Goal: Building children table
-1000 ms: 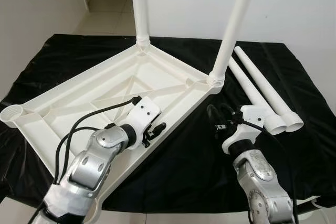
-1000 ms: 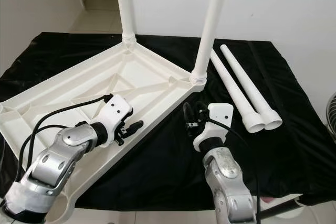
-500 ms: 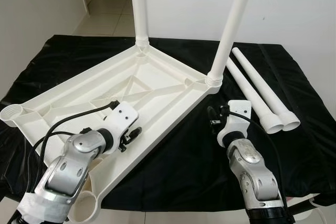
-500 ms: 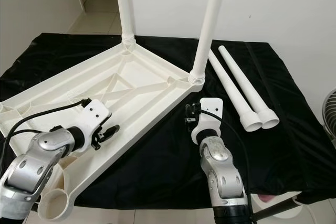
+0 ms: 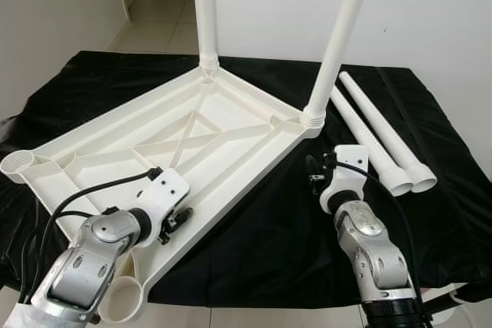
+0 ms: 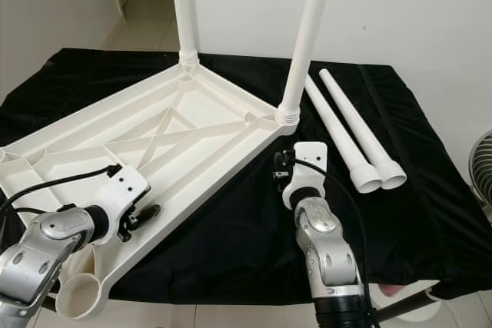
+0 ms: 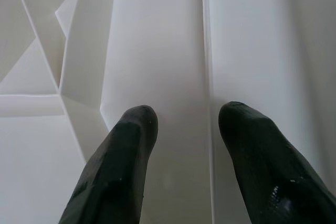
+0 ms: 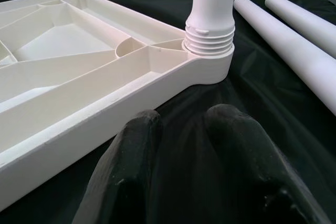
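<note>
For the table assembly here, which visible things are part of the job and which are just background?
Job items:
upturned white tabletop
two fitted legs
two loose legs on the cloth
left gripper, over the tabletop's rim
right gripper

Background:
black cloth
tiled floor
white wall

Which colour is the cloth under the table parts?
Black cloth, clearest in the left eye view.

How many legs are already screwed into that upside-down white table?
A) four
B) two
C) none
B: two legs stand upright in the tabletop's far corners, while two loose legs lie on the black cloth.
</note>
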